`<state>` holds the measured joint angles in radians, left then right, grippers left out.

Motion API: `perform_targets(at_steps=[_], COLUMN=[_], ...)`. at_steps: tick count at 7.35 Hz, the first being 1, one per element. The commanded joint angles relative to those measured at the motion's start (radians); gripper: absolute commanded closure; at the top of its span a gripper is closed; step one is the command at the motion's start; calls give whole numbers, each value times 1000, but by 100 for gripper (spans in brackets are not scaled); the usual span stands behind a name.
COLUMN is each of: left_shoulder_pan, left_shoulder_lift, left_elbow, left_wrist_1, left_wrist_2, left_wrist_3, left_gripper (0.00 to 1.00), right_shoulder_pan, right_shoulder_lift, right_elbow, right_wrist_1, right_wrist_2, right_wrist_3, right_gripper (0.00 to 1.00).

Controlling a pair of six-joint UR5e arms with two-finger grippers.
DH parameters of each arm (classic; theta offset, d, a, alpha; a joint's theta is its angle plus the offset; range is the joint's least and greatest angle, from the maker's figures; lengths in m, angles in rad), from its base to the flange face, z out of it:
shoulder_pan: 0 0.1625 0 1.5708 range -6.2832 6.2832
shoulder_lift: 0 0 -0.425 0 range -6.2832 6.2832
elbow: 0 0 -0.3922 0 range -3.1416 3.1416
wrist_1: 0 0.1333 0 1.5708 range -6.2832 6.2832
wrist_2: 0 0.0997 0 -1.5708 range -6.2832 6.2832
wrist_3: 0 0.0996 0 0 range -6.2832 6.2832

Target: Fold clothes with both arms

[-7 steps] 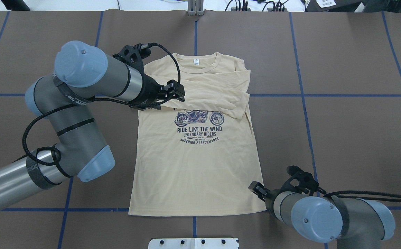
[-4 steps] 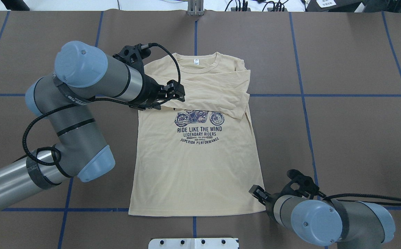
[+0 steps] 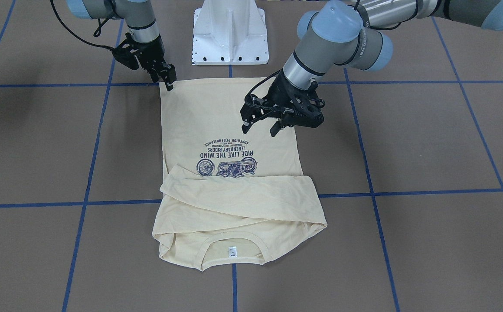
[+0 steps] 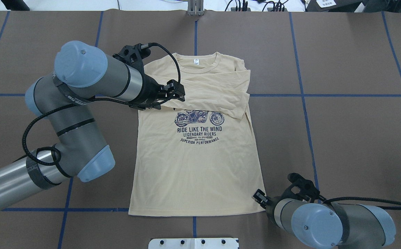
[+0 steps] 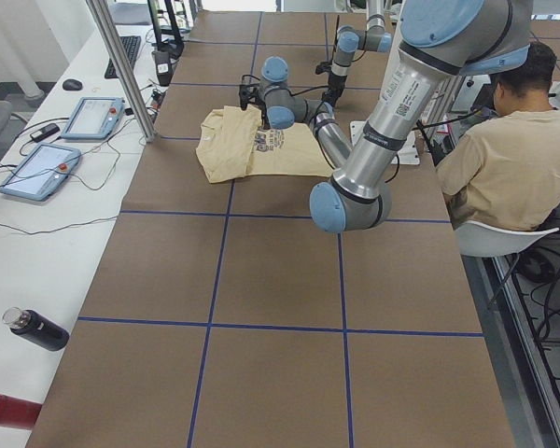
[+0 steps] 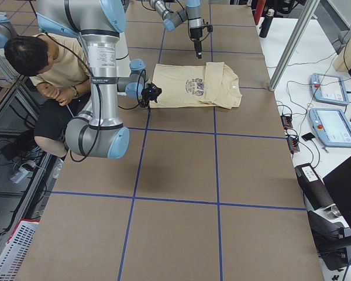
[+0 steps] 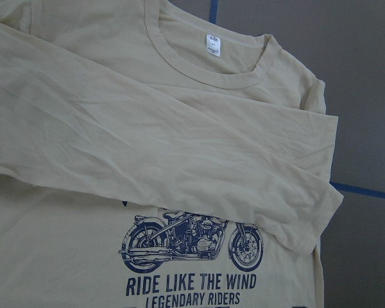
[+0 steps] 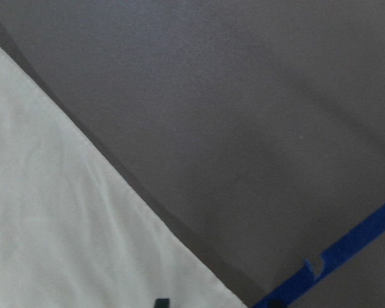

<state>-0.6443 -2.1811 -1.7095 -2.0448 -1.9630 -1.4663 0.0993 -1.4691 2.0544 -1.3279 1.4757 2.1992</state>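
Note:
The cream-yellow T-shirt (image 4: 197, 166) lies flat, print up, neck at the far end, both long sleeves folded across the chest (image 3: 234, 199). My left gripper (image 4: 176, 92) hovers over the shirt's left side just below the folded sleeves, open and empty; in the front view (image 3: 259, 129) its fingers stand apart. The left wrist view shows the neck, the label and the motorcycle print (image 7: 192, 240). My right gripper (image 4: 258, 195) is low at the hem's right corner (image 3: 169, 80); it looks open and holds nothing. The right wrist view shows the shirt edge (image 8: 64, 224) on bare table.
The white pedestal base (image 3: 230, 34) stands just behind the hem. Blue tape lines (image 4: 304, 95) cross the brown table. A seated person (image 5: 504, 159) is next to the robot. Tablets (image 5: 93, 117) and bottles (image 5: 37, 329) lie on the side bench.
My right gripper has moved a little back towards the robot and lower, beside the hem's right corner. The left arm and the shirt have not moved.

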Motion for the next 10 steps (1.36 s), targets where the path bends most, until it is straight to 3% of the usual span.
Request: perform_targets(at_steps=[1, 2, 3, 4, 5, 8, 9, 10], left_shoulder_pan=[0, 0, 0, 0, 0, 6, 12, 97], left_shoulder_lift=[1, 1, 1, 1, 1, 20, 47, 93], left_elbow=[-1, -1, -1, -1, -1, 1, -5, -43], left_wrist_1=[0, 0, 0, 0, 0, 0, 2, 27], left_wrist_2=[1, 1, 1, 1, 1, 4, 42, 140], left_wrist_3=[0, 0, 0, 0, 0, -12, -43, -96], left_gripper=[15, 15, 15, 15, 15, 15, 16, 16], right_shoulder_pan=[-3, -3, -3, -1, -1, -3, -3, -3], right_shoulder_lift=[0, -7, -7, -8, -25, -33, -33, -34], right_elbow=[1, 3, 19, 24, 32, 41, 56, 62], right_wrist_1=[-1, 1, -1, -1, -1, -1, -1, -1], right_wrist_2=[-1, -2, 3, 3, 3, 2, 5, 3], right_wrist_3=[1, 1, 1, 1, 1, 1, 1, 1], right_gripper=[51, 54, 66, 91, 100, 100, 100, 100])
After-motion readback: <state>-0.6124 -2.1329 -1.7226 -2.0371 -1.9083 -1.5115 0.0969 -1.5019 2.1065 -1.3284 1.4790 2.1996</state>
